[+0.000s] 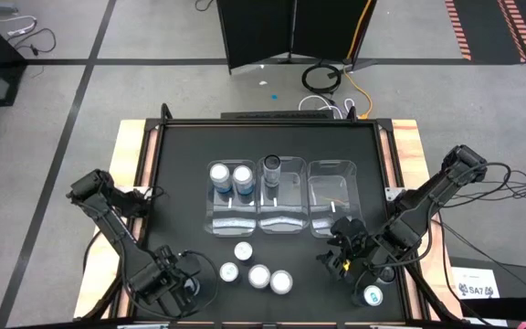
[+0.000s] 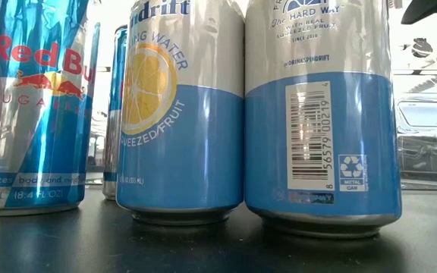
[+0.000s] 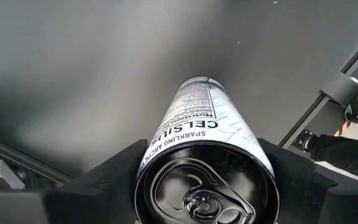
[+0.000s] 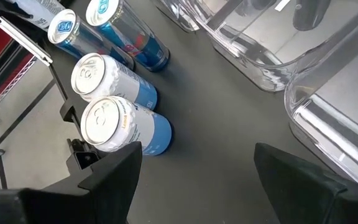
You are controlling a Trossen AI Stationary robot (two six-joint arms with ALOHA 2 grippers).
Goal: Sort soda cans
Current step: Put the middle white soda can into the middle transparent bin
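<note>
Black tabletop (image 1: 181, 196) carried your three clear bins (image 1: 281, 196); left gripper (image 3: 207, 186) straddled a white Celsius can (image 3: 207, 134), grip uncertain; right gripper (image 4: 194, 168) spread, empty.

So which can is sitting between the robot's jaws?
The white Celsius can, standing alone at the table's near left corner between the left gripper's jaws. The other loose cans stand grouped mid-table, except one beside the right gripper.

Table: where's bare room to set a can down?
Free: black table left of the left bin, and the right bin looks empty. Crowded: standing cans in front of the bins, between both grippers.
</note>
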